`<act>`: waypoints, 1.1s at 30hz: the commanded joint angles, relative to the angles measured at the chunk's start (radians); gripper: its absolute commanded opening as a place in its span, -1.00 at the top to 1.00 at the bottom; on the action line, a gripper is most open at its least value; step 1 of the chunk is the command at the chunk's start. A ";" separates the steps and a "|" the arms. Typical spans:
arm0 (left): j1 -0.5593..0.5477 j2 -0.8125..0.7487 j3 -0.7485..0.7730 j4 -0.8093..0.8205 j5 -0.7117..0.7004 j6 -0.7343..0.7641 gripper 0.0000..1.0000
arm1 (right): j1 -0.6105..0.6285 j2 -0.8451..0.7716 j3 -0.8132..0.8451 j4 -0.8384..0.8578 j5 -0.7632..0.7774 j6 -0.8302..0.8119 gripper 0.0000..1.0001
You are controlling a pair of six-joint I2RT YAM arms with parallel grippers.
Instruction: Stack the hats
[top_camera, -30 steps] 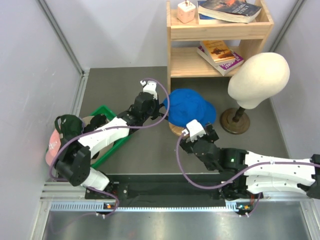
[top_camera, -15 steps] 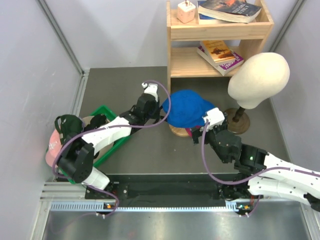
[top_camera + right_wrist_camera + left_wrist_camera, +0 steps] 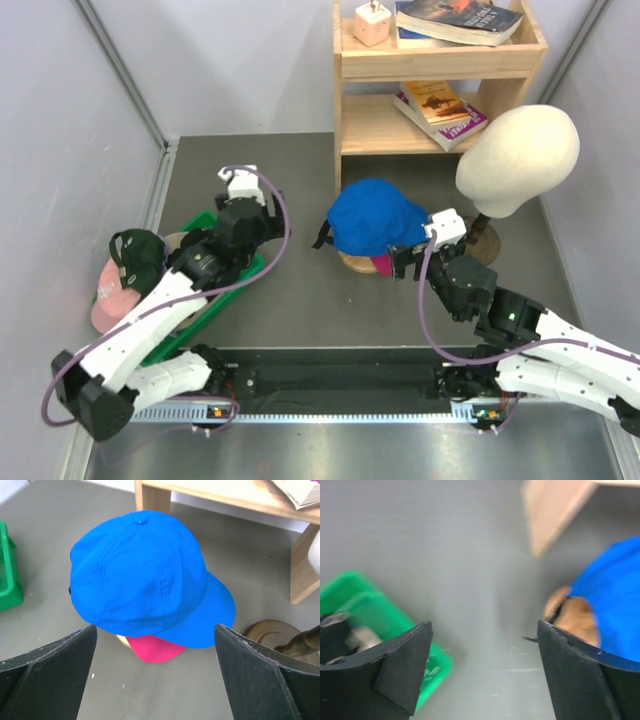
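A blue cap (image 3: pixel 372 215) sits on a round wooden stand (image 3: pixel 352 262), over a bright pink hat (image 3: pixel 382 264) whose edge shows underneath. In the right wrist view the blue cap (image 3: pixel 145 575) covers the pink hat (image 3: pixel 155 650), just ahead of my open right gripper (image 3: pixel 155 627). That right gripper (image 3: pixel 408 262) hangs at the cap's near right side. My left gripper (image 3: pixel 250 200) is open and empty, left of the cap and apart from it. The left wrist view is blurred, with the left gripper (image 3: pixel 484 630) over bare floor and the blue cap (image 3: pixel 615 600) at the right. A dark cap (image 3: pixel 140 250) and a pale pink cap (image 3: pixel 105 295) lie at the far left.
A green tray (image 3: pixel 235 280) lies under my left arm. A wooden shelf (image 3: pixel 440 90) with books stands behind the stack. A cream mannequin head (image 3: pixel 520 150) on its dark base (image 3: pixel 470 242) is close to the right of the cap. Grey walls close both sides.
My left gripper opened, let go of the blue cap's back edge and drew away to the left. My right gripper swung right and forward to the cap's near right side.
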 commanded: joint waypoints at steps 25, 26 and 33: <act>0.606 -0.033 -0.006 -0.267 -0.411 0.167 -0.51 | -0.054 -0.030 -0.095 0.184 -0.196 -0.004 -0.99; 0.617 -0.034 -0.018 -0.255 -0.378 0.167 -0.34 | -0.054 -0.031 -0.097 0.184 -0.196 -0.003 -0.99; 0.683 0.004 -0.026 -0.269 -0.314 0.156 0.09 | -0.057 -0.046 -0.103 0.184 -0.201 0.000 -0.99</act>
